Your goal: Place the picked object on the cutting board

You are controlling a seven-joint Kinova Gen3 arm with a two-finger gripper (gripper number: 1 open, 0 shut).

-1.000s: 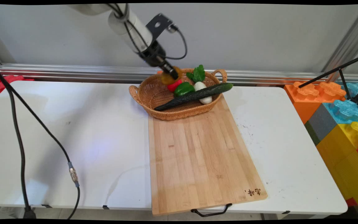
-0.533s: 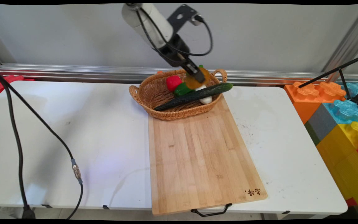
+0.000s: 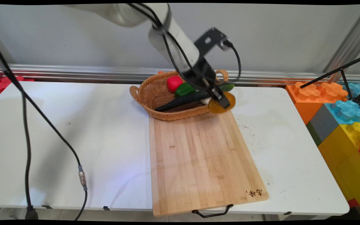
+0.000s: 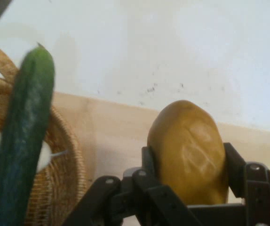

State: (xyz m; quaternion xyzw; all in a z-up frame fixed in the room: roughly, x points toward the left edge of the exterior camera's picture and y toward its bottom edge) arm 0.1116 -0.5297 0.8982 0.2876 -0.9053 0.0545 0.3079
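Gripper first: in the main view we see it clamped on a yellow-brown potato, held in the air above the far right corner of the cutting board, just beside the basket's near rim. We find the wicker basket holding a red tomato, a green pepper, a white vegetable and a long cucumber whose tip pokes over the right rim. We notice dark burnt-in characters at the board's near right corner, which we cannot read.

From the hand view, we see the fingers pressed against both sides of the potato, with the board below, and the cucumber crossing the basket at left.
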